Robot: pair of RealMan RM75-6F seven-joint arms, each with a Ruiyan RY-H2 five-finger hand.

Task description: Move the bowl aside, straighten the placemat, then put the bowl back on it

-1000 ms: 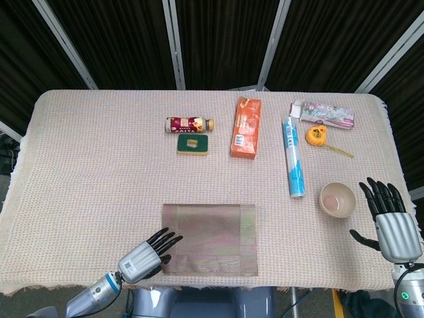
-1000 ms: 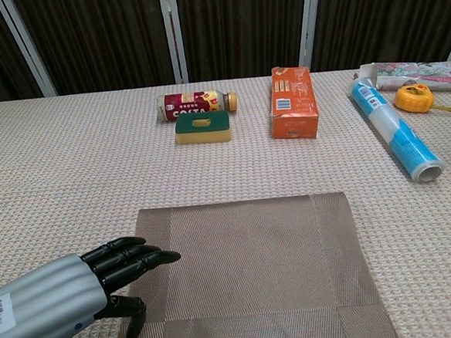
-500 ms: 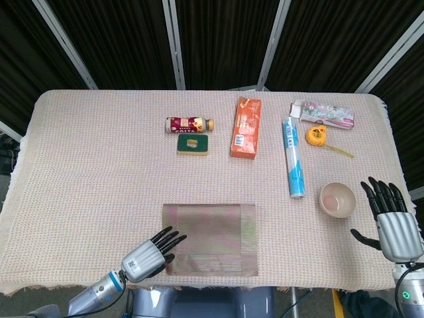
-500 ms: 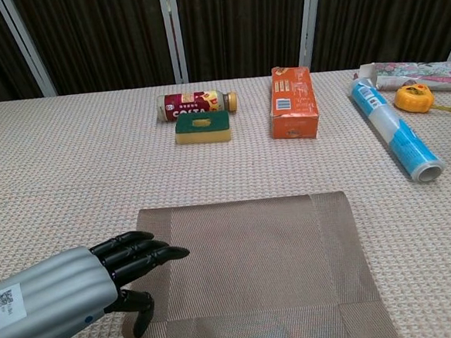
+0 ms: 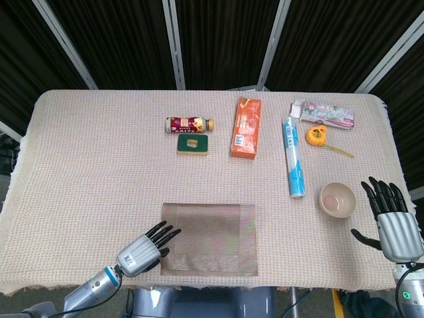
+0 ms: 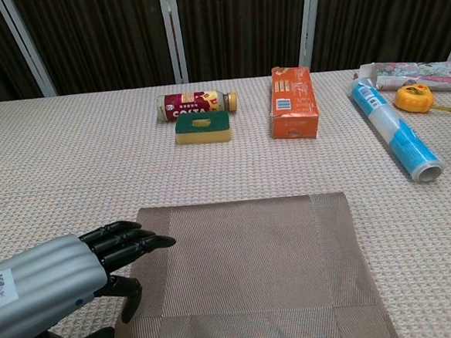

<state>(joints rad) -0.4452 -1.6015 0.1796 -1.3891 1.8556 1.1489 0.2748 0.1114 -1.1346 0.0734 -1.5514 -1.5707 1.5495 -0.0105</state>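
risk: left hand (image 5: 140, 250), fingers apart and empty, may drag brown woven placemat (image 5: 211, 238) askew at near edge of surface | right hand (image 5: 392, 218) spread, empty, may tip small pink bowl (image 5: 338, 199)

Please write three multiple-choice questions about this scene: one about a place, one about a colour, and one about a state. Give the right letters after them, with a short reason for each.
1. Where is the bowl?
A. on the placemat
B. on the tablecloth, right of the placemat, beside the right hand
C. on the orange box

2. What colour is the top of the sponge?
A. green
B. blue
C. white

3. What is the left hand holding?
A. the bowl
B. the bottle
C. nothing

Answers:
1. B: the head view shows the bowl off the placemat, just left of the right hand.
2. A: the sponge has a green top over a yellow layer in the chest view.
3. C: its fingers are spread at the placemat's left edge, with nothing in them.
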